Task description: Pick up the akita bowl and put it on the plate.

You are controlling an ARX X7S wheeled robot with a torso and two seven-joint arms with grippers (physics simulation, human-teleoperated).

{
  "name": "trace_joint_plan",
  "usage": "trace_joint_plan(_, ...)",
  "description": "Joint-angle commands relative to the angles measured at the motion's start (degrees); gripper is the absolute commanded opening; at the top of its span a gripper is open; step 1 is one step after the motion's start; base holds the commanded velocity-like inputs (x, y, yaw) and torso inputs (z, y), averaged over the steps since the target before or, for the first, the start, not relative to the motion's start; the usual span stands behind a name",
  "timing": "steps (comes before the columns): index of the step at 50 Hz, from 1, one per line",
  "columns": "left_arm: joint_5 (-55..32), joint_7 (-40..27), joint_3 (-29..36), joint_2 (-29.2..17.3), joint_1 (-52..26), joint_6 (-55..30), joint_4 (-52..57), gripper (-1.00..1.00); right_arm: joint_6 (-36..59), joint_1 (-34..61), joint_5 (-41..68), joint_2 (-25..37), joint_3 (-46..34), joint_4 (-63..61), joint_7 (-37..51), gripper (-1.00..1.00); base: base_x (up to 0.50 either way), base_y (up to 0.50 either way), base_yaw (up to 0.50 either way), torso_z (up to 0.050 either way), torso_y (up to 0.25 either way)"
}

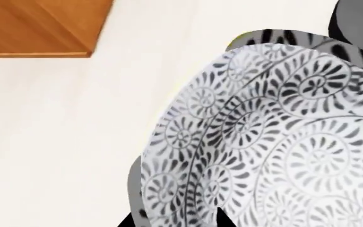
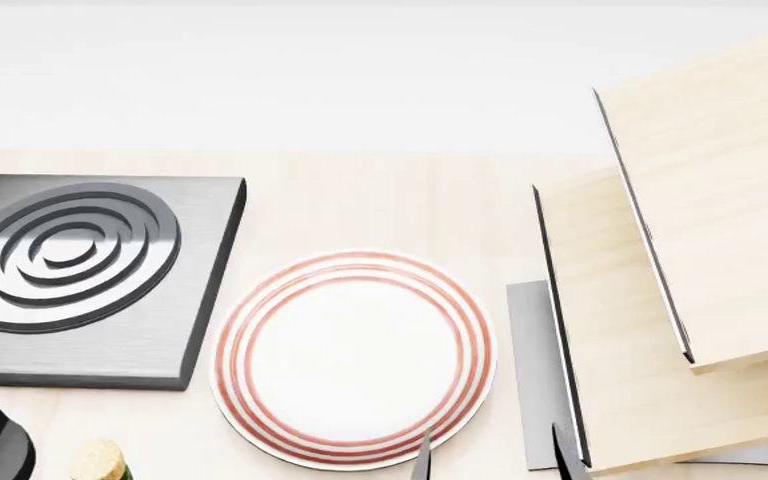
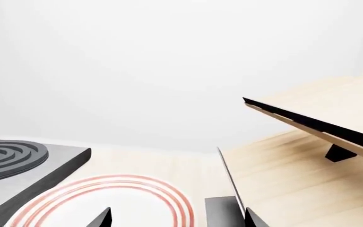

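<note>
Your left wrist camera is filled by the akita bowl (image 1: 276, 142), close against that arm, its jaws mostly hidden, grip unconfirmed; treat it as stiff, glazed, breakable, best pinched at the rim; right jaws stand wide near the plate (image 2: 353, 358) on the table (image 2: 357, 200).

Very little of the robot shows. In the head view, two thin dark grey fingertips of the right gripper (image 2: 494, 458) rise as narrow pointed blades from the bottom edge. The right wrist view shows the same tips as small black wedges. In the left wrist view, small black fingertips of the left gripper (image 1: 358, 21) appear at the bottom edge.
</note>
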Motion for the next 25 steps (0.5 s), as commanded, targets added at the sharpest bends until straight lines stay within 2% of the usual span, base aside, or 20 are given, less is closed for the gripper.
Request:
trace_joint_plan(1, 2.5, 3.2, 5.9, 2.5, 0.3, 2.9, -4.7, -1.00, -0.1, 0.0, 0.2, 0.1, -0.1, 0.0, 0.1, 1.00, 0.01, 0.00, 0.00, 0.000, 0.000)
trace_joint_plan(6, 2.9, 2.8, 5.2, 2.1, 1.3, 3.7, -3.2, -1.00, -0.1, 0.0, 0.1, 0.2, -0.3, 0.0, 0.3, 1.00, 0.00, 0.00, 0.00, -0.004, 0.000)
trace_joint_plan(10, 6.2, 2.7, 6.5, 0.7, 3.6, 8.0, -0.6, -1.00, -0.1, 0.1, 0.2, 0.2, -0.3, 0.1, 0.3, 1.00, 0.00, 0.00, 0.00, -0.003, 0.000)
trace_joint_plan(25, 6.6, 2.3, 3.1, 1.1, 5.4, 11.4, 3.0, -1.00, -0.7, 0.4, 0.4, 0.2, -0.5, 1.1, 0.4, 1.00, 0.00, 0.00, 0.00, -0.003, 0.000)
